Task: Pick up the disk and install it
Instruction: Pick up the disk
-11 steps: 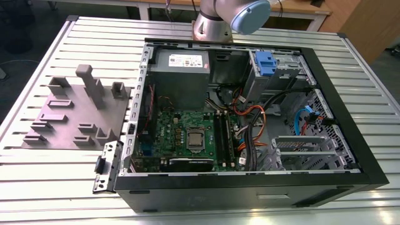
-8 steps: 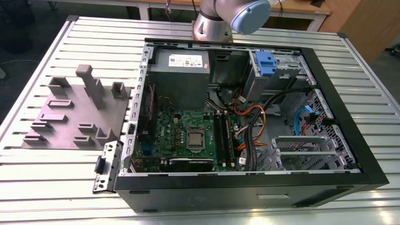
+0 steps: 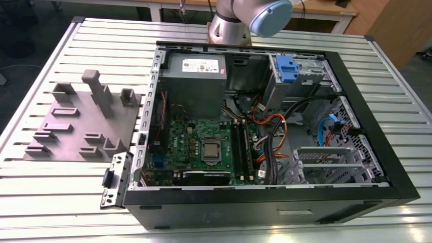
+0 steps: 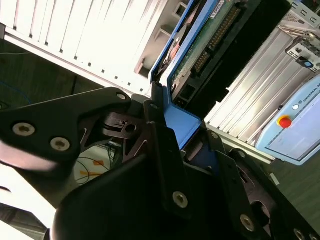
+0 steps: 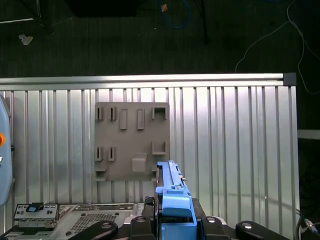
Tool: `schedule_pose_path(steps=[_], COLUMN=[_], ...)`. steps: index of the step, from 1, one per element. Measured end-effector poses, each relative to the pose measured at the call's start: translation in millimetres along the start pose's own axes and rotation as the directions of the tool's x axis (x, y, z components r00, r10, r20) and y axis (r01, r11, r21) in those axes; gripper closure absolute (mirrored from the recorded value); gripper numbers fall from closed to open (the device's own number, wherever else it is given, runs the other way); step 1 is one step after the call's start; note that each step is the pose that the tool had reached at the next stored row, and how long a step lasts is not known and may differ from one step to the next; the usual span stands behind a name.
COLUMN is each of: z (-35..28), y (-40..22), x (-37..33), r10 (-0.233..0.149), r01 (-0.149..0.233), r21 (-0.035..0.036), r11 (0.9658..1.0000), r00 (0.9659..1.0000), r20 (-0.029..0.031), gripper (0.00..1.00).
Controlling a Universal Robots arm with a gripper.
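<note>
Clamped disk [image 5: 172, 200] above table [image 5: 230, 150] (fixture [image 5: 132, 142], case [image 3: 270, 205])

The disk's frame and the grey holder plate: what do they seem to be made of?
The disk's frame: probably moulded plastic, even blue with soft sheen. The grey holder plate: likely matte plastic, dull and glint-free, though painted metal is possible.

Silver arm [image 3: 226, 29], pale blue joint cap [image 3: 271, 15]; black gripper [image 4: 182, 132], silver screws [image 4: 180, 199].

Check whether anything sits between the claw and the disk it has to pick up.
Nothing visible does: in both wrist views the black claw is shut on the hard drive with the blue plastic carrier frame, touching it directly.
</note>
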State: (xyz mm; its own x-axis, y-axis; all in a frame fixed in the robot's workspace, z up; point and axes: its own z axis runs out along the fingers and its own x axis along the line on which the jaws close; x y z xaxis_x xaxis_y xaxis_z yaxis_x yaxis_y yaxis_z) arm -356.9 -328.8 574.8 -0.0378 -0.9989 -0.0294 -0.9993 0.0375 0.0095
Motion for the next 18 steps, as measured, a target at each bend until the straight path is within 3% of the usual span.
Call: schedule_pose_path(steps=[18], z=[3.5], y=[-17.8], x=[-0.5], r10=[0.000], r01=[0.000], r21=[0.0000], r11=[1.0000], r00=[1.0000], r20=[0.0000], gripper=[0.64])
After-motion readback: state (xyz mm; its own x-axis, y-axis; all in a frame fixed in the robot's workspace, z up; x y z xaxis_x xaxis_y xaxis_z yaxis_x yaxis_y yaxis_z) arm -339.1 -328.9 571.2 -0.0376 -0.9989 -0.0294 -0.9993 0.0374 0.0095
